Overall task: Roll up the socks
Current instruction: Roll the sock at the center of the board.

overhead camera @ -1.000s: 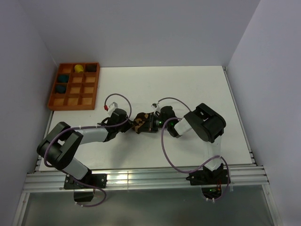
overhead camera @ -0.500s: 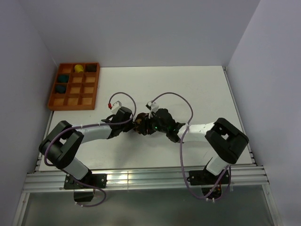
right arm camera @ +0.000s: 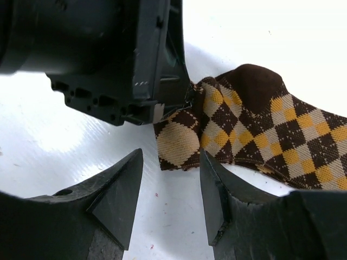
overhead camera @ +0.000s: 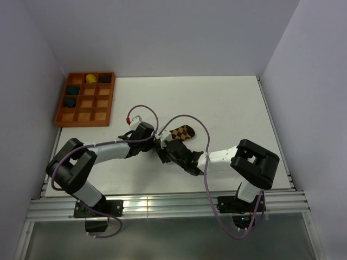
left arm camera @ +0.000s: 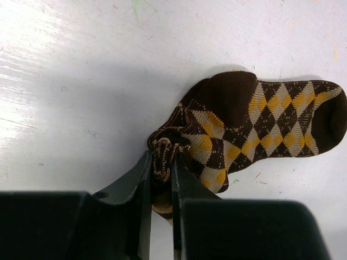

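A brown and yellow argyle sock (overhead camera: pixel 182 131) lies on the white table (overhead camera: pixel 227 103) near the middle, its toe pointing to the far right. My left gripper (overhead camera: pixel 157 144) is shut on the sock's bunched cuff end (left arm camera: pixel 162 154); the foot of the sock (left arm camera: pixel 271 116) lies flat beyond it. My right gripper (overhead camera: pixel 165 153) is open and empty, its fingertips (right arm camera: pixel 130 179) just short of the sock's near edge (right arm camera: pixel 179 143). The left gripper's black body (right arm camera: pixel 103 59) is right beside it in the right wrist view.
An orange compartment tray (overhead camera: pixel 85 98) stands at the far left, with two teal rolled socks (overhead camera: pixel 72 90), a yellow one (overhead camera: pixel 91 78) and a dark one (overhead camera: pixel 104 78) in its cells. Purple cables (overhead camera: pixel 190 118) loop above both wrists.
The right gripper has let go of the sock and pulled back toward the near side. The sock has unfolded from a bunch and now lies stretched out to the far right. The left gripper has kept its hold.
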You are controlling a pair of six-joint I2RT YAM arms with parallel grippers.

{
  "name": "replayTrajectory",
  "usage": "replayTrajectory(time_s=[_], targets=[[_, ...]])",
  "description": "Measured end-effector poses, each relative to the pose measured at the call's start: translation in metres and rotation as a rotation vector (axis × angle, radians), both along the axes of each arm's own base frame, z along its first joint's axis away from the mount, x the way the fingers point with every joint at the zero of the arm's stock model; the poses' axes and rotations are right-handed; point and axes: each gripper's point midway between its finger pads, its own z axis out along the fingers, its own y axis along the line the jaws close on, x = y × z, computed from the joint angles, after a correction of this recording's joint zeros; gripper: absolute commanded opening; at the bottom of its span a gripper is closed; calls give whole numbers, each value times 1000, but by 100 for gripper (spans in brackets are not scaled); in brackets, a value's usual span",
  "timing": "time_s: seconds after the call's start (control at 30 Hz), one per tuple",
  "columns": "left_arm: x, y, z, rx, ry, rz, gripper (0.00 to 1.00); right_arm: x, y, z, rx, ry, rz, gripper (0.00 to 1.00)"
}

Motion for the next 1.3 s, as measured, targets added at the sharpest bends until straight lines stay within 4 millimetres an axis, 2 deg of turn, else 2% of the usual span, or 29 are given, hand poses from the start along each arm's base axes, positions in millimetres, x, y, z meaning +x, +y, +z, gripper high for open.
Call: replayTrajectory(time_s=[0.5, 0.6, 0.7, 0.73, 0.77, 0.83, 0.87, 0.93, 0.97, 1.1, 1.3], targets=[[-1, -1, -2, 7, 12, -8, 0, 4, 4, -35, -155, -68, 0, 51], [-1, -2, -2, 5, 13, -10, 0, 8, 6, -35, -158, -76, -11, 45], [0, -1, -3, 3, 16, -9, 1, 10, 8, -37, -157, -78, -21, 28], [0, -1, -3, 2, 15, -8, 3, 11, 8, -38, -156, -79, -24, 17], [1, -1, -3, 1, 14, -6, 5, 11, 9, -38, -153, -80, -26, 11], [1, -1, -2, 1, 13, -4, 17, 11, 9, -38, -151, -80, -28, 0], [1, -1, -2, 1, 11, -4, 26, 11, 9, -38, -150, -78, -29, 0], [2, 0, -2, 1, 9, 0, 35, 10, 10, -38, -144, -70, -26, 0], [1, 1, -2, 1, 7, 2, 44, 9, 11, -38, -141, -66, -21, 0], [-3, 4, 1, -13, 2, 12, 63, 7, 16, -38, -90, -13, 13, 0], [-9, 13, 12, -41, -25, 37, 71, 7, 18, -37, 53, 168, 90, 0]])
